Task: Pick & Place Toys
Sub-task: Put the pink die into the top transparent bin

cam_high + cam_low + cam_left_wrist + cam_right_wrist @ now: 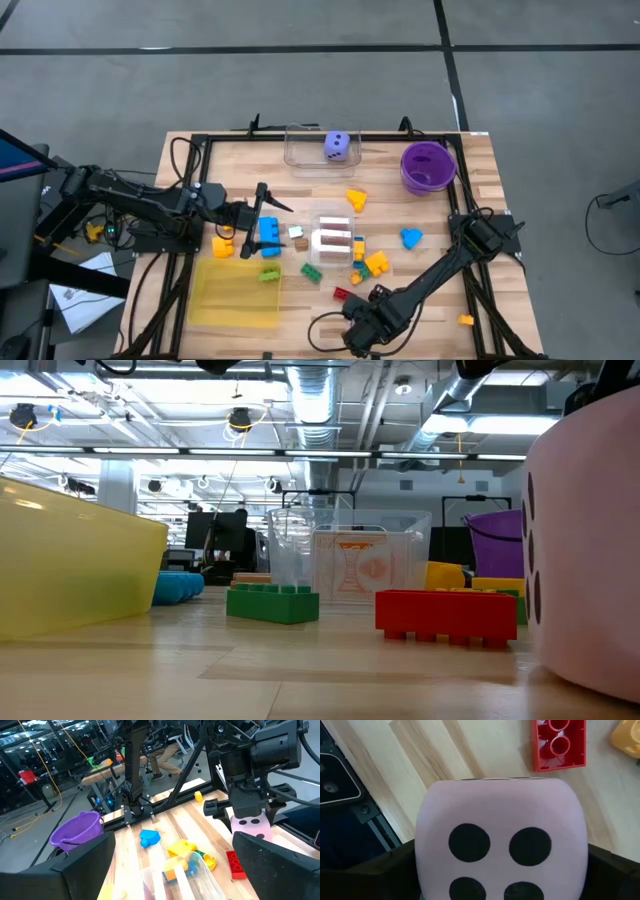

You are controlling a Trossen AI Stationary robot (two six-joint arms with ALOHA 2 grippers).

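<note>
Pink dice (500,845) sits between the right jaws (248,822) near the table's (500,300) front edge; left jaws (262,222) spread wide above a blue brick (269,232).

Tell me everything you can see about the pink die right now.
The pink die is a pale pink, soft-looking cube with rounded edges and black dots. It sits between the right gripper fingers, low at the table's near edge, beside the red brick. It rests on the wood.
</note>
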